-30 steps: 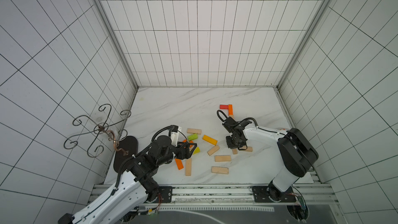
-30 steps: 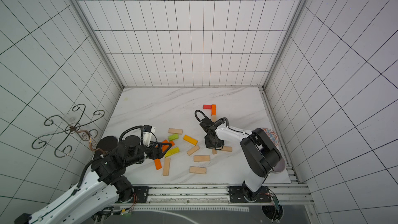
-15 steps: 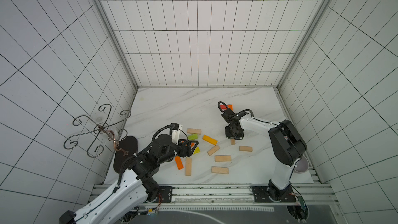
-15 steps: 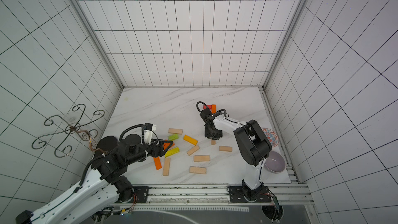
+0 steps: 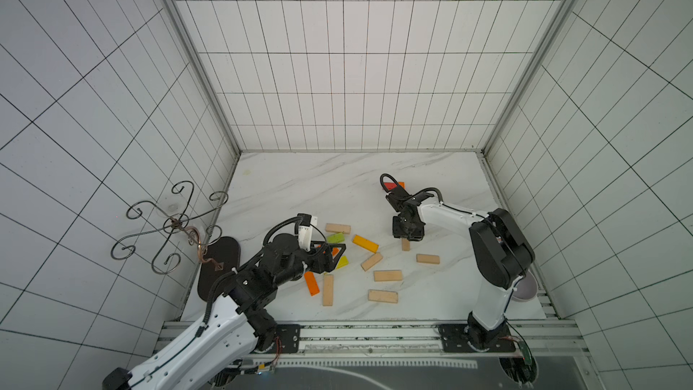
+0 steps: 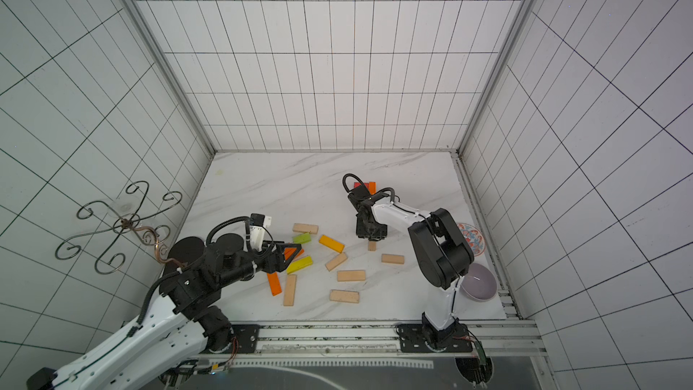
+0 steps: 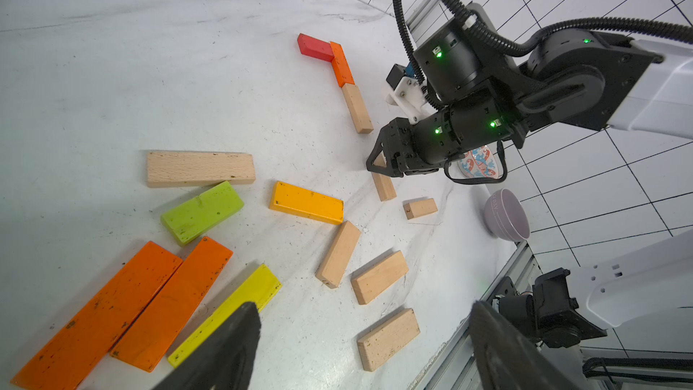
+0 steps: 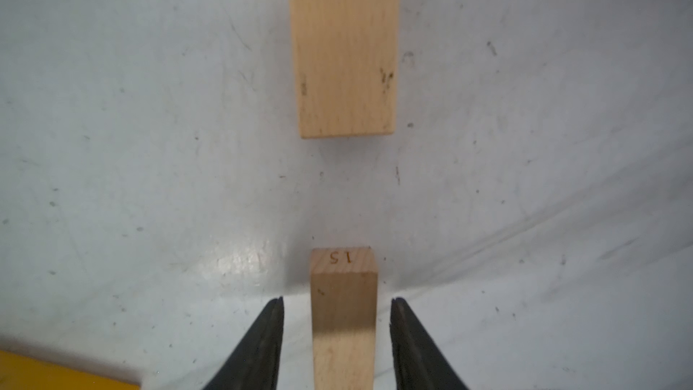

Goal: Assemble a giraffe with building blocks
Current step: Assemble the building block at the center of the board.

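Purple bowl (image 6: 479,287) and patterned plate (image 6: 471,238) sit at the right edge of the marble surface (image 5: 318,181), my right gripper (image 8: 336,300) straddles the small wood block (image 8: 343,332) mid-surface with jaws apart, left gripper (image 7: 363,305) spread wide by the orange blocks (image 7: 168,294), tiled walls (image 5: 356,50).

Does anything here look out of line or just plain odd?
Only one thing: the line of red block, orange block and plain block stops short. The small block, between the open jaws of the right end effector, lies in line with it but apart, with bare table between them.
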